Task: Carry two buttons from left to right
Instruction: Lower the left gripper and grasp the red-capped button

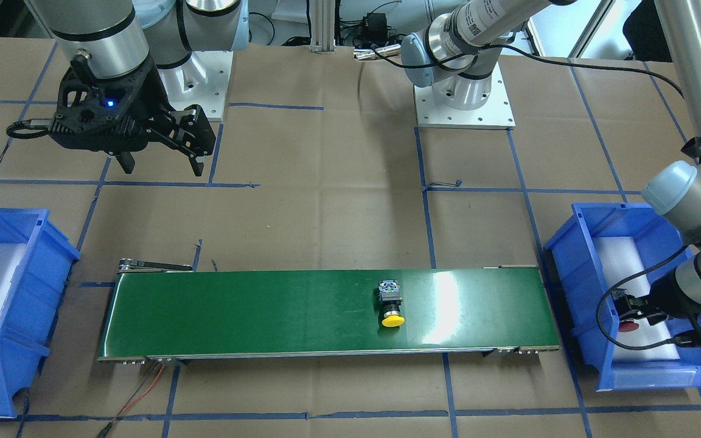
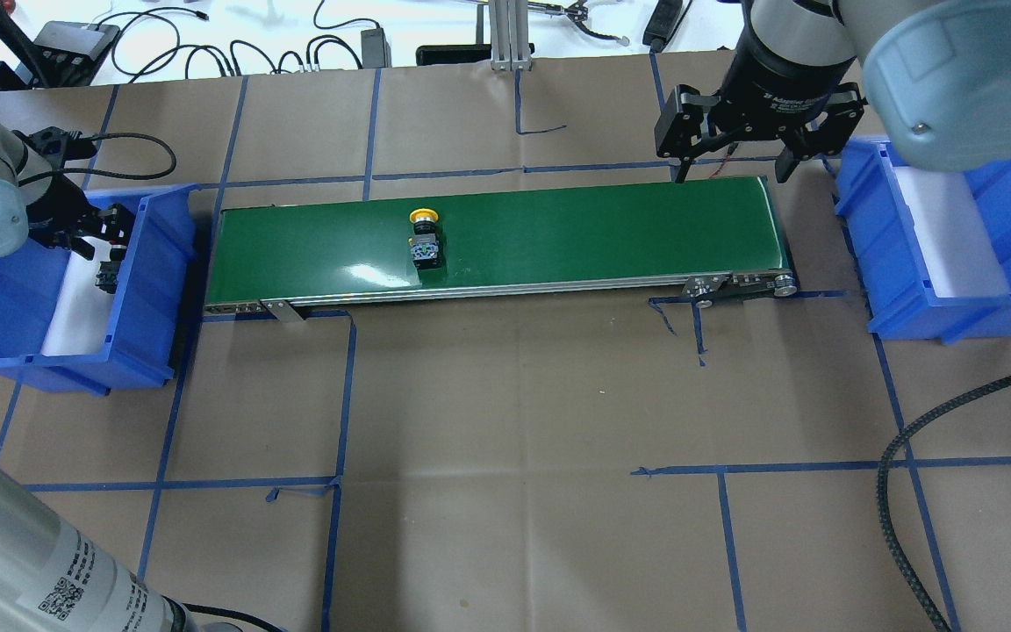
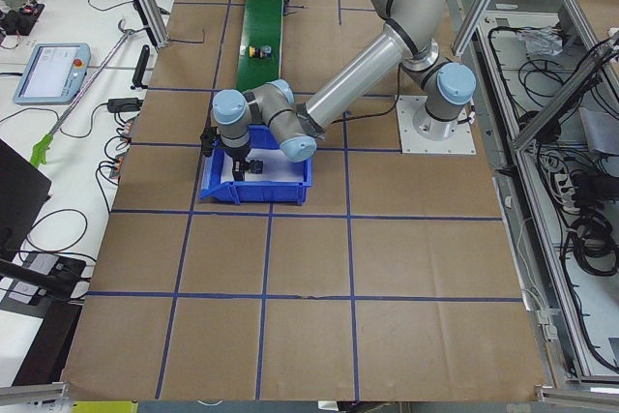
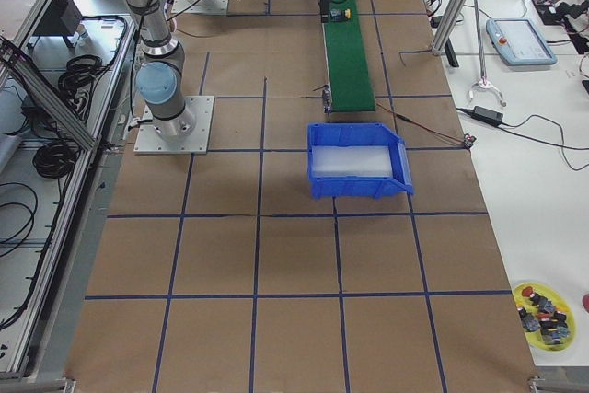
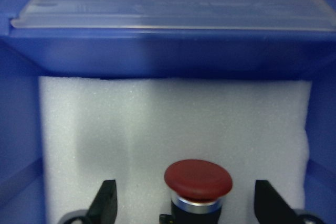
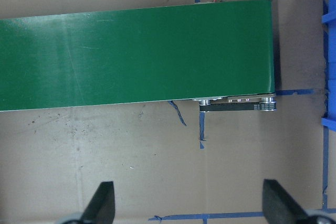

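Observation:
The yellow-capped button (image 1: 392,304) lies on its side on the green conveyor belt (image 1: 265,310); it also shows in the overhead view (image 2: 424,237). The red-capped button (image 5: 198,179) lies on its side on white foam in the left blue bin (image 2: 150,290). My left gripper (image 5: 187,204) is down in that bin, open, with one finger on each side of the red button and a gap to it on both sides. It also shows in the front view (image 1: 630,310). My right gripper (image 2: 731,171) is open and empty, above the table by the belt's right end.
The right blue bin (image 2: 997,193) holds only white foam. The belt's roller and bracket (image 6: 239,103) lie under the right wrist camera. Blue tape lines cross the brown table. A black cable (image 2: 900,491) hangs at the overhead view's lower right.

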You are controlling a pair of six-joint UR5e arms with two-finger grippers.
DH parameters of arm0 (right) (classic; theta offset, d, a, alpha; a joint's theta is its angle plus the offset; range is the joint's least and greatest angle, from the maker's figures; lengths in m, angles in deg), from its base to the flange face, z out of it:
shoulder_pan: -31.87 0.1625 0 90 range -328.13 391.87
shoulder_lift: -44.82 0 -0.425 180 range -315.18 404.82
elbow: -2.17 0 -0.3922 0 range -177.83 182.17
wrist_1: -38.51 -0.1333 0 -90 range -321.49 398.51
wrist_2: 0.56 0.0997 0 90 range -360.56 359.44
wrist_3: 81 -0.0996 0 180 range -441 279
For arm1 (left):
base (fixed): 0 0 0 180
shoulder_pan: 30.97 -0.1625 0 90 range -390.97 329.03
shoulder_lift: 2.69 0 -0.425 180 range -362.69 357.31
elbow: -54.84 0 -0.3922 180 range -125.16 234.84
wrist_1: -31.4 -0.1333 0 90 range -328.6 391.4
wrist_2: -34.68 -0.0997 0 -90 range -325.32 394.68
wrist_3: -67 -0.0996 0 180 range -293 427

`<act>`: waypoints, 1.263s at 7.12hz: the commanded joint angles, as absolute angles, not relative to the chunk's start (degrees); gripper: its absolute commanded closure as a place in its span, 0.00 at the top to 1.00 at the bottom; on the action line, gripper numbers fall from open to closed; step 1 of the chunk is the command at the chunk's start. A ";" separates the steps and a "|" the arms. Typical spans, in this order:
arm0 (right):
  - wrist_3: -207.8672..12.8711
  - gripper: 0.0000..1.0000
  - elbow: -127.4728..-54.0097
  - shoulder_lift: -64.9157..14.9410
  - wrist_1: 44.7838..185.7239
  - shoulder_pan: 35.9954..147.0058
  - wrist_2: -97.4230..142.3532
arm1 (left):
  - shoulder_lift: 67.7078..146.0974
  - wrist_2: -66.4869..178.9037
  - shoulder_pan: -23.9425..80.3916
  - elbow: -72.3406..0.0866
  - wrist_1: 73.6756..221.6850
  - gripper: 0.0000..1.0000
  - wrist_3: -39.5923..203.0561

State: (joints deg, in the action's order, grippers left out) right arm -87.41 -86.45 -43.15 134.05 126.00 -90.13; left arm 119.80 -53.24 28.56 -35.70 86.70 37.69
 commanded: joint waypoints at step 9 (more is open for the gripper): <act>-87.41 1.00 -86.08 -43.16 134.48 126.00 -89.59 | 112.54 -54.01 28.18 -23.83 108.11 0.05 36.50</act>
